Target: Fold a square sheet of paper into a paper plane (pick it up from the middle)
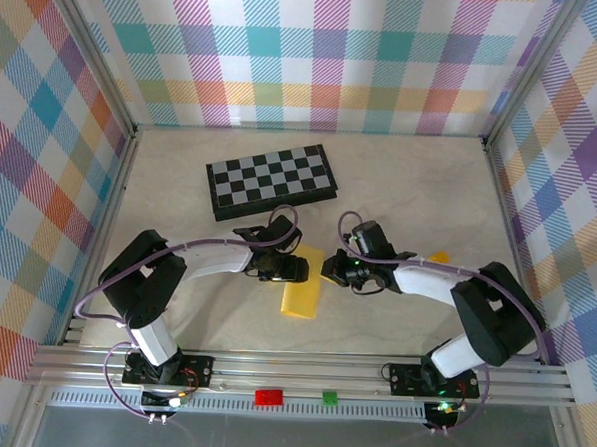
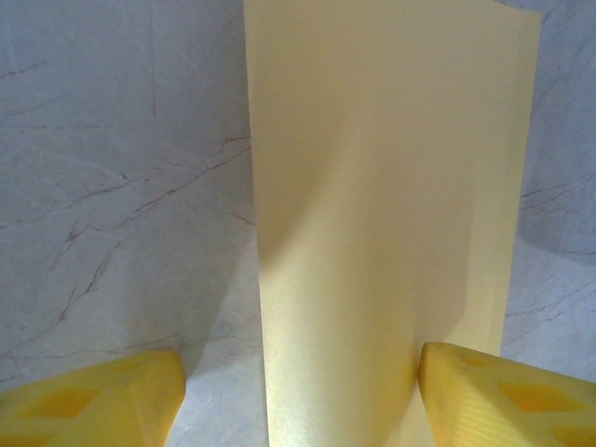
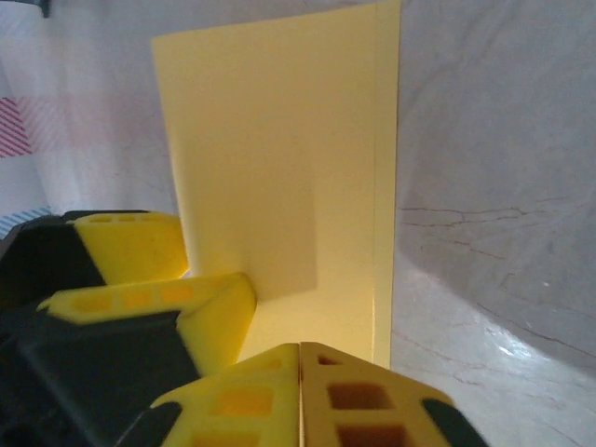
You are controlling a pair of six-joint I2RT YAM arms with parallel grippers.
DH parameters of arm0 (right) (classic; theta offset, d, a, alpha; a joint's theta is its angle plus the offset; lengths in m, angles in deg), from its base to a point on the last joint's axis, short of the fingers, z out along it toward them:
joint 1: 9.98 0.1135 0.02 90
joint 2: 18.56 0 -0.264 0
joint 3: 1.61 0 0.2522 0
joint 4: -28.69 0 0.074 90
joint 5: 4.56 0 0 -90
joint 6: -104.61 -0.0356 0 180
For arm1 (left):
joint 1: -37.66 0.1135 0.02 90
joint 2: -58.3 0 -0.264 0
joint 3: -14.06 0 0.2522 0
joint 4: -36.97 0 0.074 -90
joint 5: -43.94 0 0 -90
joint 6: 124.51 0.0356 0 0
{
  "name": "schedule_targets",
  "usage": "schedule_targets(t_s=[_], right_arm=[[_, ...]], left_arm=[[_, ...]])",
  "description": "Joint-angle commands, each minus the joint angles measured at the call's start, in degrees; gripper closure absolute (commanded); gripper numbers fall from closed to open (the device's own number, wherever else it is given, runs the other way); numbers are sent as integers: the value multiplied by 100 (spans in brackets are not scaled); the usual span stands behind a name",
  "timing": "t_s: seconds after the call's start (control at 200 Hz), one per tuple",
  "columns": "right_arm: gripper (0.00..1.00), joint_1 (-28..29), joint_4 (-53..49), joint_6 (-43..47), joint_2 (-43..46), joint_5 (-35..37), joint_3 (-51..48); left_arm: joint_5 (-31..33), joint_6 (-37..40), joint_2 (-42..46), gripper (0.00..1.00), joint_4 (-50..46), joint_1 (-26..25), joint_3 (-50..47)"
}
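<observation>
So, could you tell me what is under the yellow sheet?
Marbled tabletop shows beside the folded yellow sheet; the patch directly beneath is covered, so unseen.

One yellow sheet of paper (image 1: 302, 289). One black-and-grey chessboard (image 1: 271, 180). One small orange-yellow block (image 1: 438, 257). Two robot arms, the left arm (image 1: 191, 263) and the right arm (image 1: 436, 283), with one two-finger gripper each: left gripper (image 2: 298, 400), right gripper (image 3: 300, 372). One red tab (image 1: 267, 396), one green tab (image 1: 329, 396).

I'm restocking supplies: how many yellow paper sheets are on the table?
1: the thin yellow paper sheet, partly folded, lies on the near side of the black-and-grey chessboard. Another beneath could be hidden.
</observation>
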Motion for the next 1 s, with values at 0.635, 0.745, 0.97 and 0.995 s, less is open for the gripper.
schedule_targets(t_s=[0.635, 0.745, 0.97, 0.995], right_arm=[[100, 228, -1055, 905, -802, 527, 425], [100, 142, -1128, 1108, -798, 422, 429], [100, 88, -1095, 1256, -970, 297, 485], [100, 87, -1101, 1266, -991, 305, 494]], left_arm=[[-227, -286, 534, 31, 915, -6, -522], [-387, -369, 692, 32, 1079, -4, -583], [-557, -396, 636, 33, 1018, -3, -539], [-593, -396, 618, 33, 1025, -7, -529]])
